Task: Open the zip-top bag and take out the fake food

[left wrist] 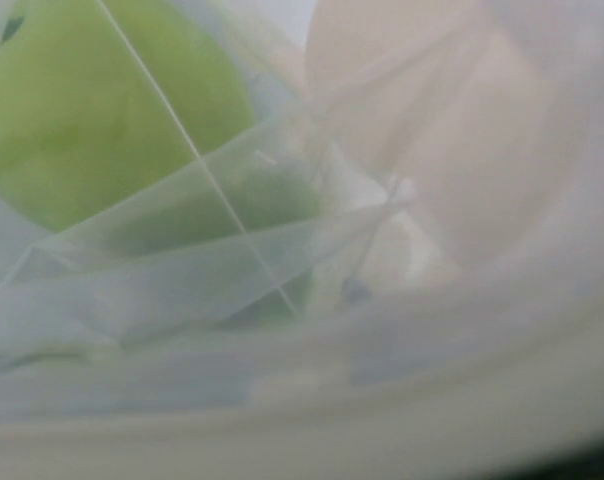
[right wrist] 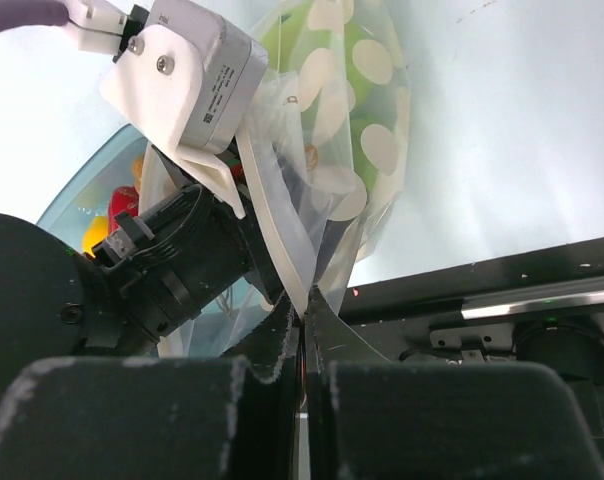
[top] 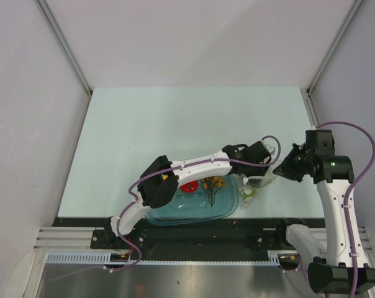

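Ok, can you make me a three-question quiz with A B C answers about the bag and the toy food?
1. Where is the red toy piece?
A. on the table
B. in the teal tub
C. on the wall

2. What colour are the dots on the zip-top bag?
A. black
B. red
C. white

3. What is the right gripper doing?
A. pinching the bag's edge
B. hanging wide open over the tub
C. holding the red piece

Answers:
1 B, it lies inside the tub's walls.
2 C, white dots cover the clear plastic.
3 A, its jaws are closed on the plastic.
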